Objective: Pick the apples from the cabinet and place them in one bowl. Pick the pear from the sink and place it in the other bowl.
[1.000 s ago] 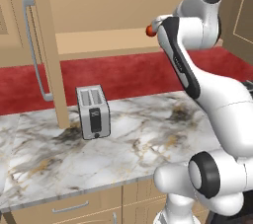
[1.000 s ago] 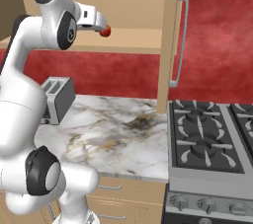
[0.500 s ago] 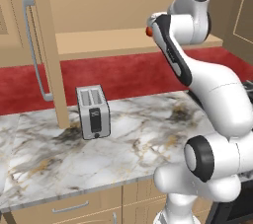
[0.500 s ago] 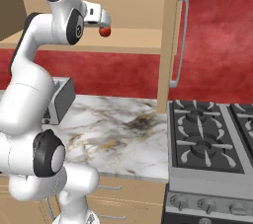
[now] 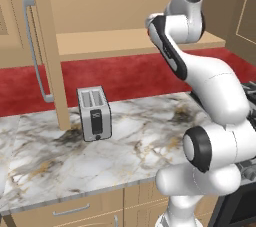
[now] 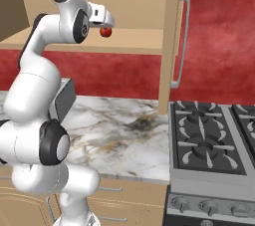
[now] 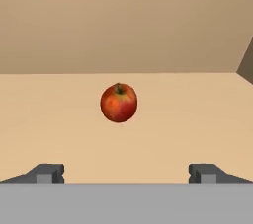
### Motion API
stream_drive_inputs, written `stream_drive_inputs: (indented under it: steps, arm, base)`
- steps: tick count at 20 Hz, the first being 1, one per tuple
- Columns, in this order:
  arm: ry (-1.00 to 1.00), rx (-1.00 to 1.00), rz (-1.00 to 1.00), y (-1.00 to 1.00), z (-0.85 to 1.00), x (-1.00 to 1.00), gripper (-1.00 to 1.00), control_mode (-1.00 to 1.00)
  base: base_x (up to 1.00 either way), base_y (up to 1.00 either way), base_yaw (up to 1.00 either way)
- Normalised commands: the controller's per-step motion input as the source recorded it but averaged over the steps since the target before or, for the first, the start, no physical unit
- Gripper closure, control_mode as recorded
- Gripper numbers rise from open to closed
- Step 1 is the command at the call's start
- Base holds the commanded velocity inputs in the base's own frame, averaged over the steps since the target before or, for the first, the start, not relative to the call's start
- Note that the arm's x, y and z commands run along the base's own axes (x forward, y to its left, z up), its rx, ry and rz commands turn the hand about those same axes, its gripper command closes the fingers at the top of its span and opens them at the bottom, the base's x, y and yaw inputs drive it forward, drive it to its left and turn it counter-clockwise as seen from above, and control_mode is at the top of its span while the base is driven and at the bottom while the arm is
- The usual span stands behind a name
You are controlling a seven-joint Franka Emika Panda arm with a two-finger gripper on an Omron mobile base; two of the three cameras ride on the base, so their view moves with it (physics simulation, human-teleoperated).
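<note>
Apple (image 7: 118, 102) sits on the cabinet shelf (image 7: 197, 119), centred ahead of our gripper (image 7: 126, 173), jaws wide and empty; closing early, we could nudge it rolling away.

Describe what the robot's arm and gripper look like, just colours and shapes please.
The arm is glossy white, built of rounded, bulbous segments with dark grey-black joint rings and caps. The gripper has two small dark grey, blocky finger tips. No cables show.
</note>
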Motion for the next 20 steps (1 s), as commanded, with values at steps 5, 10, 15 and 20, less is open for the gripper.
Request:
stream_drive_inputs:
  steps: [5, 10, 15, 20]
  arm:
    - [0.0, 0.01, 0.0, 0.05, -0.12, 0.15, -1.0, -1.0]
    - [0.0, 0.03, 0.0, 0.08, 0.0, 0.25, -1.0, -1.0]
    - [0.0, 0.05, 0.0, 0.01, 0.0, 0.26, -1.0, -1.0]
    - [0.01, 0.02, 0.0, -0.09, 0.0, 0.04, -1.0, -1.0]
  base:
    - [0.0, 0.0, 0.0]
    - [0.0, 0.0, 0.0]
    - [0.0, 0.0, 0.0]
    - [0.0, 0.0, 0.0]
